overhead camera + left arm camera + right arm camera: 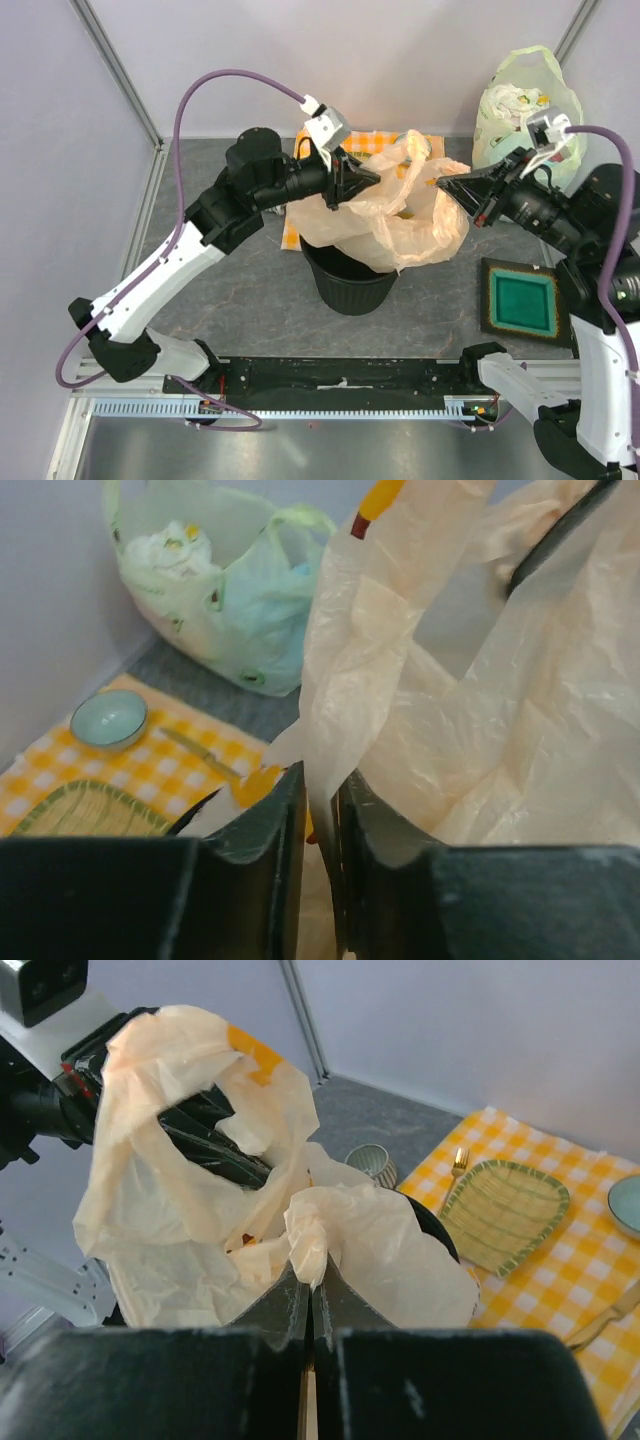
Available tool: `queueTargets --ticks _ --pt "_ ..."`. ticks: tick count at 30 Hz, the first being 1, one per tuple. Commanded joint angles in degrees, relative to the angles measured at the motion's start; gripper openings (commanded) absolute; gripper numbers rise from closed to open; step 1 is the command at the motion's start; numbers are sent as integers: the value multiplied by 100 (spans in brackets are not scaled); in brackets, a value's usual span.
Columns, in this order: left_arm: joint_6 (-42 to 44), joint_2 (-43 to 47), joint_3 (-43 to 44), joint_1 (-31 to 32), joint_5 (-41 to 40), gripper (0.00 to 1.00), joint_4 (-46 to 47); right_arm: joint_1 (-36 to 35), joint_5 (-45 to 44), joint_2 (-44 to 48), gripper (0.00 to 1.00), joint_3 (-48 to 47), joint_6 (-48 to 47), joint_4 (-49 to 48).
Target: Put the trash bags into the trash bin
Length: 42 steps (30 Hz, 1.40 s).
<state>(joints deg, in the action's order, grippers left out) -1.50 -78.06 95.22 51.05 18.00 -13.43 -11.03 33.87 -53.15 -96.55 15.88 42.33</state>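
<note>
Two arms (pixel 170 265) inward, bag (pixel 400 215) over bin (pixel 350 290)

cnt — peach bag (pixel 420 225) x1 | grn bag (pixel 515 110) x1 | bin (pixel 350 290) x1 | mug (pixel 372 1163) x1

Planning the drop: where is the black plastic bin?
Top view: the round matte black plastic bin stands centrally, in front of the yellow checked cloth, beneath the translucent peach-orange plastic bag pinched by the left gripper and right gripper.
</note>
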Motion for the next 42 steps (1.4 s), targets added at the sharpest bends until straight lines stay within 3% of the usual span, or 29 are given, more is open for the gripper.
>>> queueTargets --ticks 1,2,4,5,9,12,16,19,22,23,26,29,34,37,40,41,42 --pt "-467 -42 540 -972 1037 41 -755 4 -600 -134 0 181 66 -445" --pt "-300 -51 716 -1113 1239 70 -966 4 -688 -143 0 189 56 -445" --pt "400 97 1042 -1456 1618 90 -1659 -5 -820 -135 0 207 -6 -471" --pt "674 255 1008 -1579 1776 92 -1837 -5 -846 -143 0 216 20 -471" --pt "1457 985 472 -2403 1732 93 -2399 4 -803 -135 0 286 117 -620" --pt "2415 1170 489 -2800 1899 91 -3365 4 -689 -143 0 304 231 -743" --pt "3733 1100 366 -2872 1901 88 -4430 4 -610 -179 0 260 249 -813" --pt "3876 732 497 -2829 2260 84 -4765 -5 -504 -214 0 260 337 -893" --pt "3989 293 594 -2320 1980 72 -4765 4 -434 -240 0 277 372 -998" --pt "4043 213 568 -2136 1840 60 -4739 4 -442 -240 0 277 381 -1016" --pt "3982 -7 323 -1564 1505 42 -4380 4 -442 -275 0 277 425 -1077" --pt "3780 -139 50 -1081 1312 29 -3922 4 -434 -310 0 321 469 -1209" --pt "3639 -376 -635 -728 767 22 -3421 -5 -460 -355 0 689 627 -1472" --pt "3534 -587 -733 -737 582 24 -3227 -5 -434 -381 0 989 723 -1692" --pt "3490 -859 -347 -728 573 40 -3542 4 -425 -442 0 1130 794 -1842" --pt "3472 -860 -129 -754 617 52 -3648 4 -416 -451 0 1156 811 -1868" --pt "3437 -747 -39 -832 756 57 -3762 4 -390 -469 0 1217 838 -1938"
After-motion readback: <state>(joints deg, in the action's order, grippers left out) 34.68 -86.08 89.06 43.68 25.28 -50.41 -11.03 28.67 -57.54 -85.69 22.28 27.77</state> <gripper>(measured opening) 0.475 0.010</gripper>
